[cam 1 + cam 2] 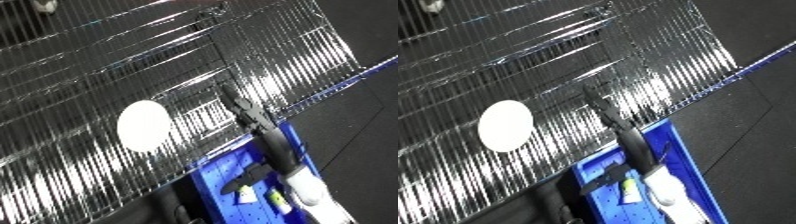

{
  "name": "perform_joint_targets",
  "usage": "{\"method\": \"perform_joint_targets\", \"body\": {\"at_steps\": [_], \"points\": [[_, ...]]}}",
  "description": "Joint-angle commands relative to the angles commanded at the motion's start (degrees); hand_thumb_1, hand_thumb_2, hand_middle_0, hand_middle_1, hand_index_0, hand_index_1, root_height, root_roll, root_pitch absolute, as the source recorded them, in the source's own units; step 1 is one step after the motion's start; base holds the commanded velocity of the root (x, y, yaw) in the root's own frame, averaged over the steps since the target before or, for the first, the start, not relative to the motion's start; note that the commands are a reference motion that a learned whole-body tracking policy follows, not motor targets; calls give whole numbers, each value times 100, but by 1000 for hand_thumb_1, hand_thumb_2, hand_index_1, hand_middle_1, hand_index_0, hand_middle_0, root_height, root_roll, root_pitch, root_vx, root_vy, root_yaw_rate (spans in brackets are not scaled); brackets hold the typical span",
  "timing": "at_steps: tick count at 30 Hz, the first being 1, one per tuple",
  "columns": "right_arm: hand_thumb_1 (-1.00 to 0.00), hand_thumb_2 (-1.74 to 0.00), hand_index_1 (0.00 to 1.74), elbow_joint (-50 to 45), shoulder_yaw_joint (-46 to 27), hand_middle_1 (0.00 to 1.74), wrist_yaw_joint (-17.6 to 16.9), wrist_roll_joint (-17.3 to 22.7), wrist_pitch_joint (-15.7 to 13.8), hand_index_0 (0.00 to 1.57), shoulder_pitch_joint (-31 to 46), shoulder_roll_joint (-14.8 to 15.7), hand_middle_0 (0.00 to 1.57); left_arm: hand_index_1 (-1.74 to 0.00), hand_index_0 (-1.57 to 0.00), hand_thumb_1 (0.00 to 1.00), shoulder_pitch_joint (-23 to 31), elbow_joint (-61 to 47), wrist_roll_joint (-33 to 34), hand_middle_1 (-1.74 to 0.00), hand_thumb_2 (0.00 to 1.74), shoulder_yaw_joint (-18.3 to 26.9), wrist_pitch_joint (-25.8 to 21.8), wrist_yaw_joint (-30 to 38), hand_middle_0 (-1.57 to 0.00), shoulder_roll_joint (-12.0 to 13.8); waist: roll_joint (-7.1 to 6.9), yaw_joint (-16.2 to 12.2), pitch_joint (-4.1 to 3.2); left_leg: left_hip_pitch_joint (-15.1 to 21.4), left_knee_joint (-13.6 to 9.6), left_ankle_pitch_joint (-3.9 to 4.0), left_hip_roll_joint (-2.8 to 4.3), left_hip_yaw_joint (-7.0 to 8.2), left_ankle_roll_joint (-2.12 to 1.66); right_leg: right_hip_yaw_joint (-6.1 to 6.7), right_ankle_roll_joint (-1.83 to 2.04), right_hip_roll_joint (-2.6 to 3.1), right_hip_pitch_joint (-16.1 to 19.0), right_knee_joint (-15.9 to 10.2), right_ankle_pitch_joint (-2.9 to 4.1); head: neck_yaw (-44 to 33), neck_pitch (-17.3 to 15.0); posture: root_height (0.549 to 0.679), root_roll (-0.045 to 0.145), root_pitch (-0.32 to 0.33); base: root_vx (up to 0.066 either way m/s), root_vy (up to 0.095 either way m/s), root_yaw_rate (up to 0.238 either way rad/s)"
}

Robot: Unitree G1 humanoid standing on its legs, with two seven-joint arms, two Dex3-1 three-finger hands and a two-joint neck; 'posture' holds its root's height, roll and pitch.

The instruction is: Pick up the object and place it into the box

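No brand, label or writing can be read anywhere in either eye view. The scene is tilted: a shiny wire shelf [133,75] fills the upper and left part of the picture, its thin rods glinting with bright reflections. On the wire surface lies a white oval object [143,125], flat-looking and plain, with no marking that shows.

Below the shelf edge, at the lower right, sits a blue bin [696,170] with a raised rim. Inside it lie a few dark and pale items, one with a small yellow-green patch; what they are cannot be told.

The right hand [251,116] reaches up from the white forearm [306,187], which crosses over the bin. Its black fingers appear to stretch out fairly straight over the shelf's lower edge, holding nothing, though the glare makes this hard to confirm. The white object lies on the shelf to the left of that hand, near it but apart, not touching the fingers. It is outside the bin, above and left of its rim.
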Motion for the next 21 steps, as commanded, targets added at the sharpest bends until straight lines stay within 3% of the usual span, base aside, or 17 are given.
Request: {"method": "perform_joint_targets", "body": {"at_steps": [10,21], "points": [[0,0,0,73,342,0,-170,-89,179,0,-313,248,0,-1740,-1570,1000,-52,-143,84,-1740,1740,46,270,-115,-1570,188,-140,304,0,-168,195,1,-63,-178,51,-173,18,-3,-72,265,-85,-255,-43,616,67,20,38,-63,146],[0,0,0,444,368,0,-411,-11,140,0,-598,327,0,-1740,-1570,1000,20,-200,71,-1740,1740,53,441,-173,-1570,322,-113,444,0,-311,431,-85,-94,-214,93,-246,33,-74,-238,554,-160,-219,-51,607,58,15,59,-10,75]]}}
